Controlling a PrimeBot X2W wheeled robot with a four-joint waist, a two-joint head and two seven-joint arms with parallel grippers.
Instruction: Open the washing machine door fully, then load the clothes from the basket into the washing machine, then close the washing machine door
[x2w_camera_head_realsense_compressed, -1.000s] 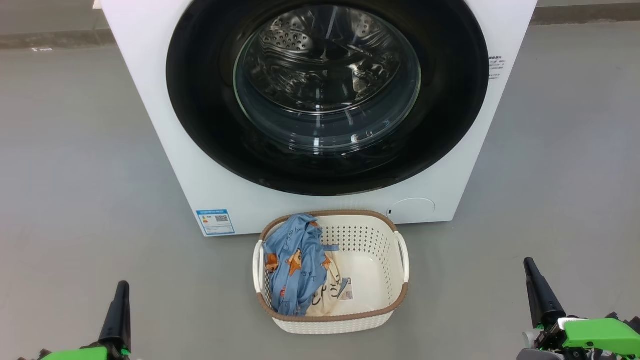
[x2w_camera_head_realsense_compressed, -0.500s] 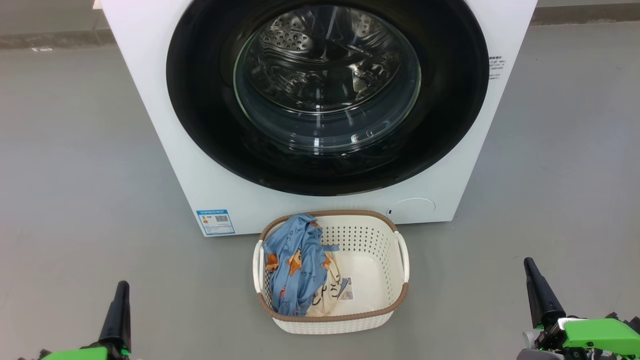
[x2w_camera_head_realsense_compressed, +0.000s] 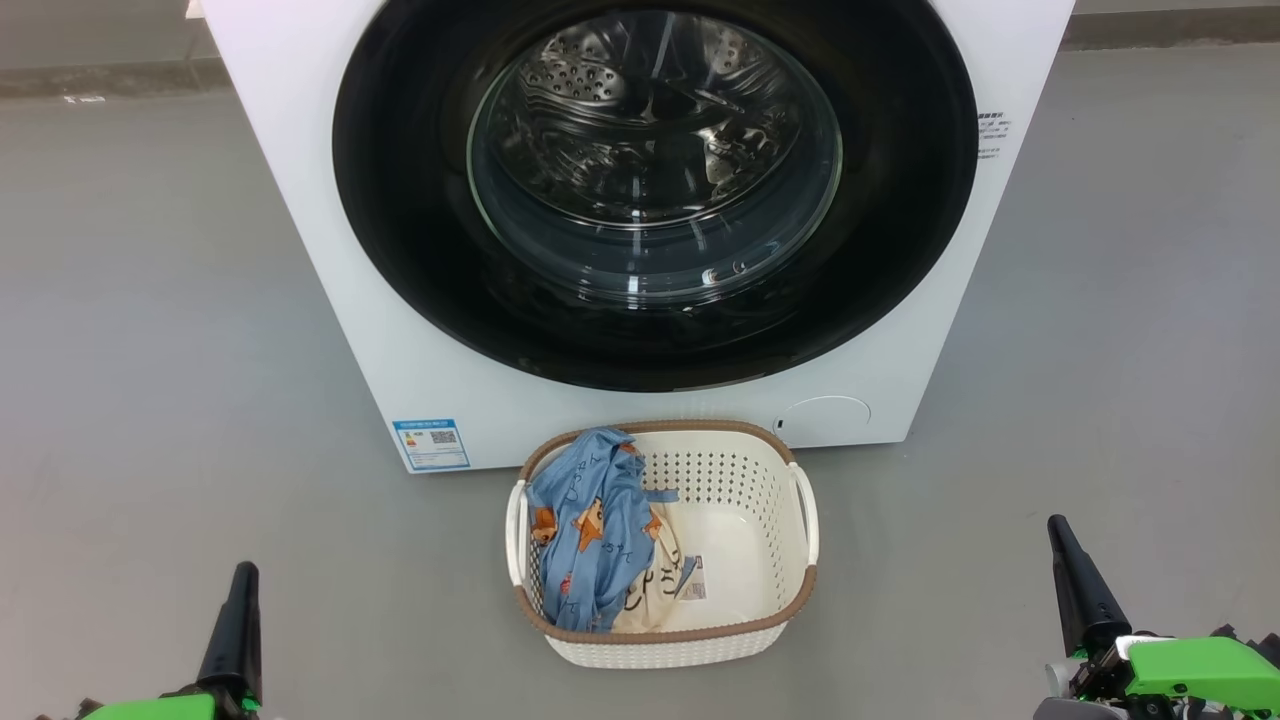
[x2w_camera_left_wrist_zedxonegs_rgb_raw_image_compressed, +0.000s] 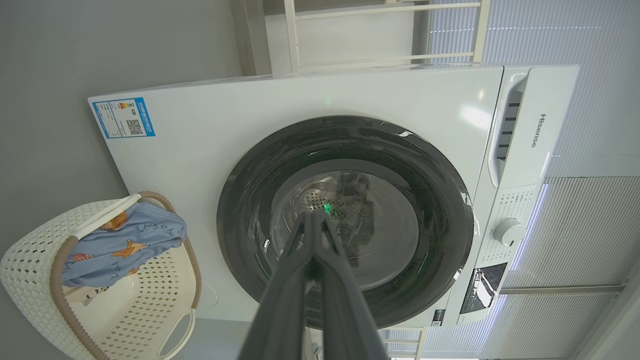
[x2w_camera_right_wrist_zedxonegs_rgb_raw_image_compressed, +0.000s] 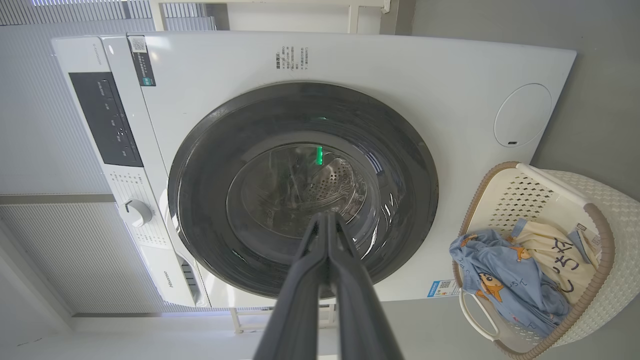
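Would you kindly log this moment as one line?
washing machine door: closed | clothes: in basket | left gripper: jaws shut, empty | right gripper: jaws shut, empty

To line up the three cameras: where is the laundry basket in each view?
Head view: basket at bottom centre, before the washing machine.
Left wrist view: basket in lower left corner.
Right wrist view: basket at lower right.
Shared landmark: the machine's blue label, beside the basket.

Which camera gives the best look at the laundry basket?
Head view: the basket sits whole, seen from above, clothes inside. The left wrist view crops it at the edge; the right wrist view shows it sideways.
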